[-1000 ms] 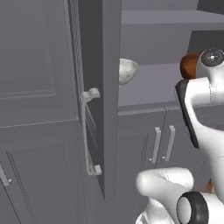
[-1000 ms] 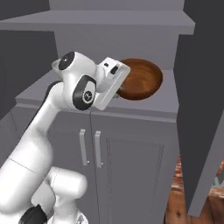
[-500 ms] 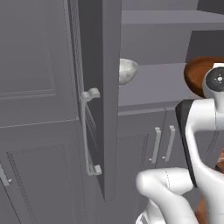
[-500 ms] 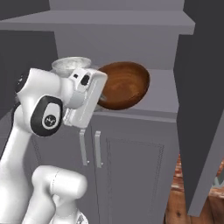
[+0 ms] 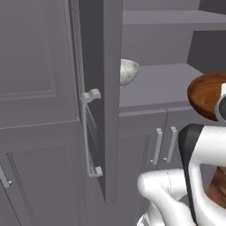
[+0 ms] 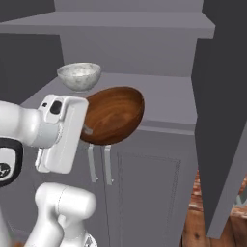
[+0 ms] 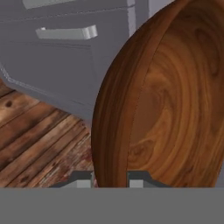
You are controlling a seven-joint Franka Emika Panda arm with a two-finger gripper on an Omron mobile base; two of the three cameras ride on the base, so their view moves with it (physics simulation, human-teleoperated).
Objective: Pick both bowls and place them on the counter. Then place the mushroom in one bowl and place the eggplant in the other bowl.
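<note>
End effector (image 7: 106, 177) is pinched narrow on the rim of the wooden bowl (image 6: 112, 115): in the hand view one fingertip sits outside the wall and one inside, with the rim edge running up between them. A rim pinch makes sense here, since the bowl is far too wide to span. The bowl hangs tilted, cavity facing sideways, so it's carried on edge rather than level; fine while empty.

The speckled bowl (image 6: 79, 75) sits on the grey cupboard shelf (image 6: 169, 99), up and behind the end effector and well apart from it. In the left base view it's partly hidden behind the open cupboard door (image 5: 106, 88).

Versus a second ago: the wooden bowl was up at shelf height inside the cupboard. Now it's lower and pulled back toward the robot, in front of the lower cabinet doors (image 6: 144, 178), and the wrist has rolled so the cavity faces more sideways. The speckled bowl hasn't moved. The grip hasn't changed.

I'd guess this is mid-transfer toward the bench, but I can't pick the bench out in these views, nor the mushroom or eggplant.
</note>
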